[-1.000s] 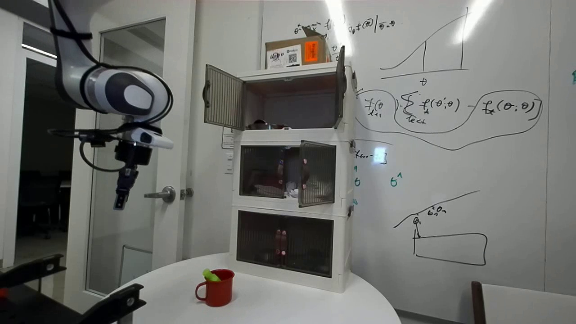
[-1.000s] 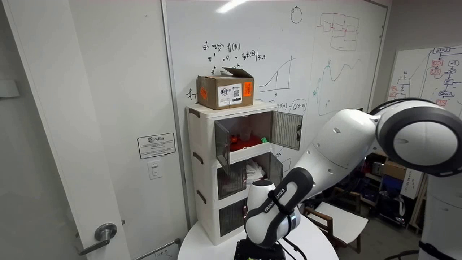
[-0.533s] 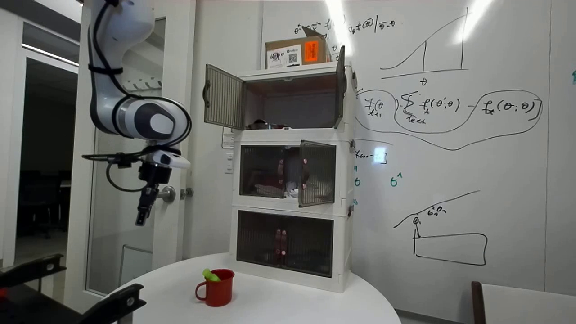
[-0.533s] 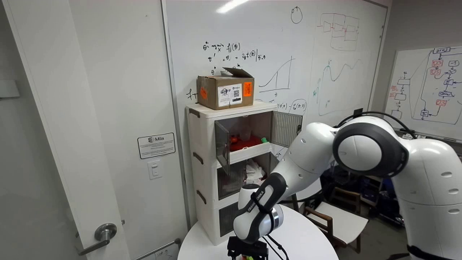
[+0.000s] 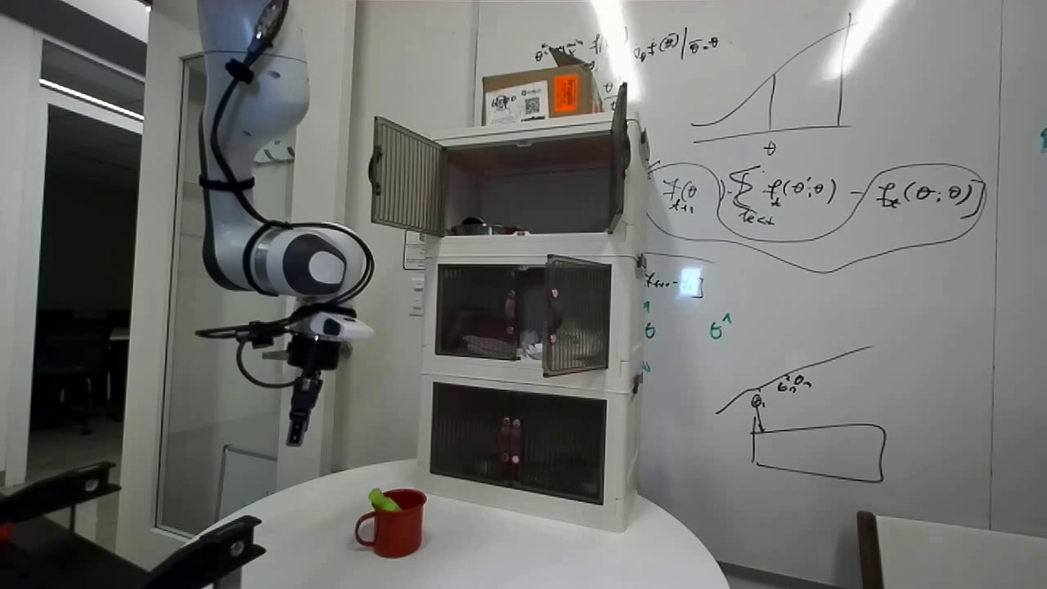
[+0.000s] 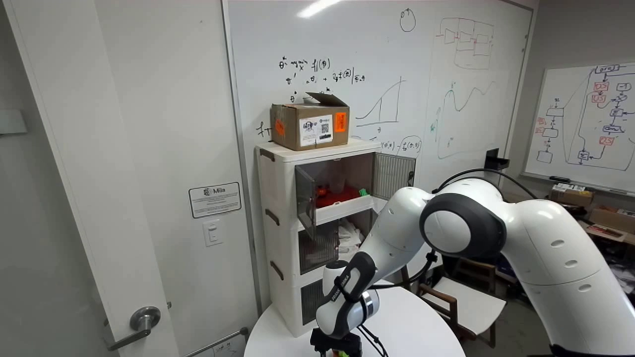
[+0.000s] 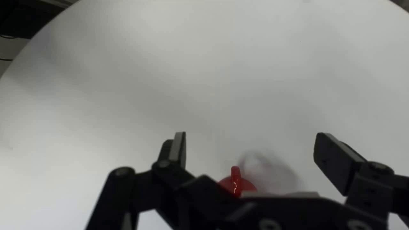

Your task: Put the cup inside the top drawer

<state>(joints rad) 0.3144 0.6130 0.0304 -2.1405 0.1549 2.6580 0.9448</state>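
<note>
The cup, a red mug [image 5: 401, 528] with a green object sticking out of it, stands upright on the white table. Its handle and part of its side show in the wrist view [image 7: 235, 185], at the bottom behind the gripper's body. The top drawer [image 5: 540, 192] is the uppermost compartment of the white cabinet; its two ribbed doors stand open in both exterior views, and its front sill shows [image 6: 345, 210]. My gripper [image 5: 298, 433] points down, above and to the left of the mug in that exterior view. In the wrist view its fingers [image 7: 250, 140] are wide apart with nothing between them.
A cardboard box [image 5: 536, 96] sits on the cabinet. The top compartment holds a red item [image 6: 337, 197] and a clear cup [image 6: 337, 184]. A middle-compartment door [image 5: 577, 317] is ajar. Black hardware [image 5: 204, 556] juts into the lower left. A chair [image 6: 471, 302] stands beyond the table [image 6: 421, 317].
The arm and gripper have moved right and down in an exterior view, closer to the mug. The mug, the cabinet doors and the box have not moved.
</note>
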